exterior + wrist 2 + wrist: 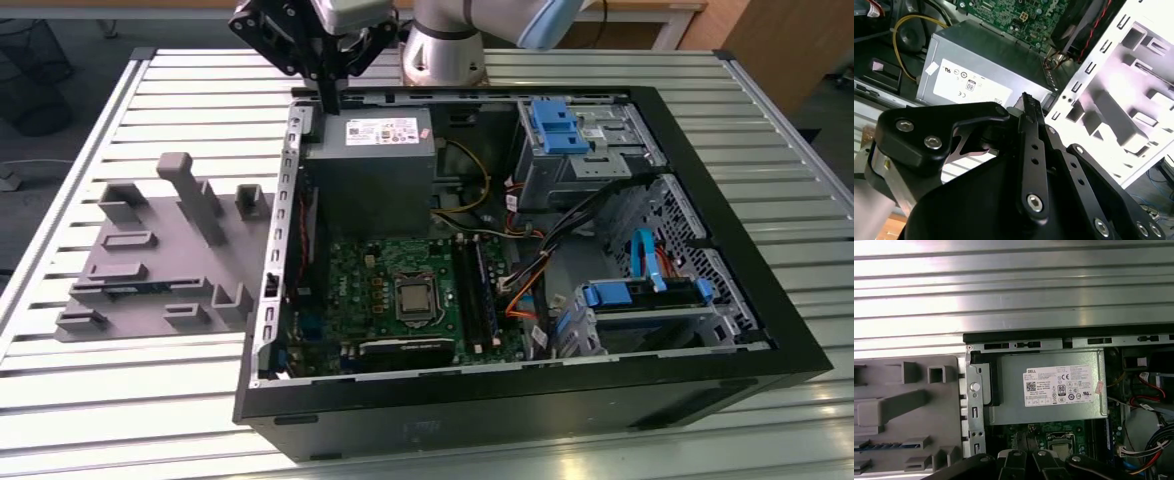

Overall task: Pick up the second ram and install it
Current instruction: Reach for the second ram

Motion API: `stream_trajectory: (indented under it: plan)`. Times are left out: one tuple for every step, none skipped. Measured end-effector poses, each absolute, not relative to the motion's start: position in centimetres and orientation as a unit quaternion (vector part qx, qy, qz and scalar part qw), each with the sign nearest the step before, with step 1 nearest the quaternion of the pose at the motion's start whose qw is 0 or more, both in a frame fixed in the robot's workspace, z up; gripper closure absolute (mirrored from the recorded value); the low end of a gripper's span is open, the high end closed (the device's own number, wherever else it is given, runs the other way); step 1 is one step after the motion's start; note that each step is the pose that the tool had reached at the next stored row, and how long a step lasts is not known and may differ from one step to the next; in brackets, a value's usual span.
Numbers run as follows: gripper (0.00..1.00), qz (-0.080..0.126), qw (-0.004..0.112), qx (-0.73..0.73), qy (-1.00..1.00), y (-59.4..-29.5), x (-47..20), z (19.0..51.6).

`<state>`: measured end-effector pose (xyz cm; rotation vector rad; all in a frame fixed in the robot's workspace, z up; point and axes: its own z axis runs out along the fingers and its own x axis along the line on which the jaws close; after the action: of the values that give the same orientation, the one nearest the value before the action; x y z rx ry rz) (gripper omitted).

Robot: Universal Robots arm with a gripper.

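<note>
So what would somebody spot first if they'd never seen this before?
Most likely the big open computer case lying on the slatted metal table, its green motherboard and grey power supply on show. Then the robot's black gripper hanging over the case's far corner, and the grey holder on the exterior view's left with the blue-green second ram slotted in it.

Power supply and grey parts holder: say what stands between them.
The case's perforated metal side wall separates the grey parts holder from the power supply, seen in the first wrist view.
</note>
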<state>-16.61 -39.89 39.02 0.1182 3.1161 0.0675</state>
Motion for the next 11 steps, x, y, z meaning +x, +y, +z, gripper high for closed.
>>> stream_trajectory:
  plan:
    - [0.89, 0.022, 0.011, 0.038, 0.999, -39.89, -16.71, 39.01]
    - [0.89, 0.022, 0.011, 0.038, 0.999, -39.89, -16.79, 39.00]
    - [0.89, 0.022, 0.011, 0.038, 0.999, -39.89, -16.87, 39.00]
    - [0.89, 0.022, 0.011, 0.038, 0.999, -39.89, -16.94, 38.99]
    - [0.89, 0.022, 0.011, 0.038, 0.999, -39.89, -16.94, 38.99]
    - [0.89, 0.022, 0.011, 0.038, 0.999, -39.89, -16.97, 38.99]
    - [0.89, 0.022, 0.011, 0.038, 0.999, -39.89, -16.98, 38.99]
    - [0.89, 0.022, 0.011, 0.038, 0.999, -39.89, -16.99, 38.99]
    - [0.89, 0.022, 0.011, 0.038, 0.999, -39.89, -17.00, 38.99]
    - [0.89, 0.022, 0.011, 0.038, 0.999, -39.89, -17.03, 38.99]
    - [0.89, 0.022, 0.011, 0.038, 0.999, -39.89, -17.06, 38.99]
